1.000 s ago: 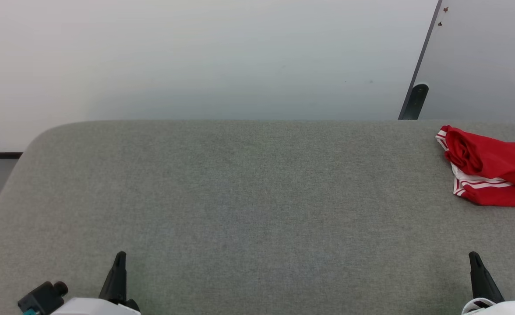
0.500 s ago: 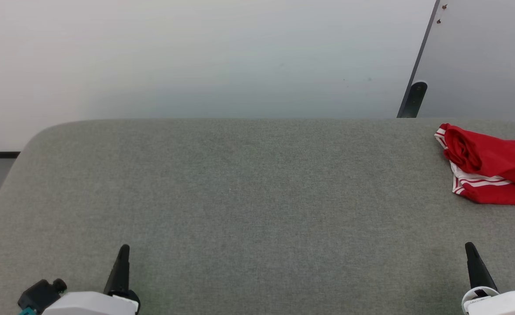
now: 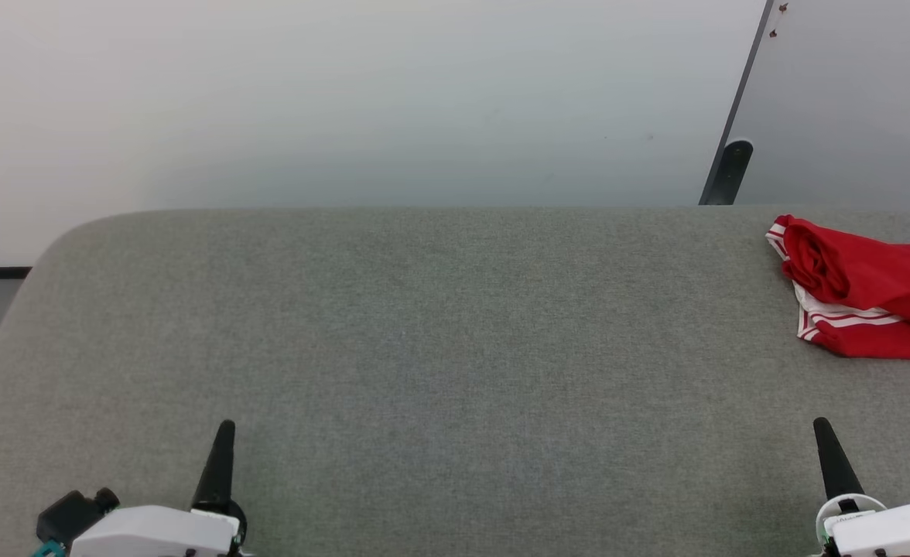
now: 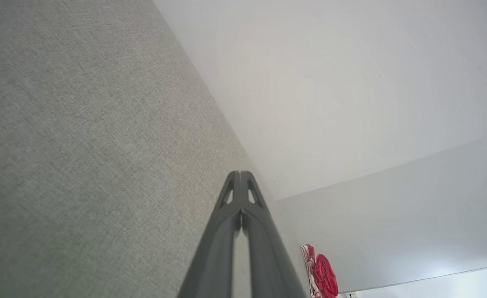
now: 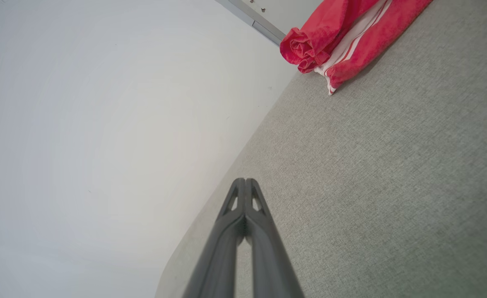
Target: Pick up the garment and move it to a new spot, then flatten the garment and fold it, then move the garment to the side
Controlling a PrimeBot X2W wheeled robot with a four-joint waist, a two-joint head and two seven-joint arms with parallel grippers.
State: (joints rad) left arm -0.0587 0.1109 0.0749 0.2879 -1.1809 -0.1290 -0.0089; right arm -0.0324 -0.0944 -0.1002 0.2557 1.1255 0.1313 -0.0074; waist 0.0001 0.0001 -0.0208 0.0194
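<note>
The garment (image 3: 869, 290) is a crumpled red jersey with red-and-white striped trim, bunched at the far right of the grey padded table (image 3: 455, 325) and cut off by the picture's right edge. It also appears small in the left wrist view (image 4: 320, 273) and at the top of the right wrist view (image 5: 343, 37). My left gripper (image 3: 220, 452) sits shut and empty at the lower left, far from the jersey. At the lower right my right gripper (image 3: 828, 449) is shut and empty too, nearer me than the jersey. Both show pressed-together fingers in the wrist views (image 4: 240, 176) (image 5: 245, 182).
A pale wall rises behind the table's rounded far edge. A dark slanted post (image 3: 726, 174) stands behind the table at the upper right. The grey surface stretches wide between the two grippers.
Both grippers have moved a little forward above the table. The head camera has shifted slightly, so the jersey sits a bit higher in the picture.
</note>
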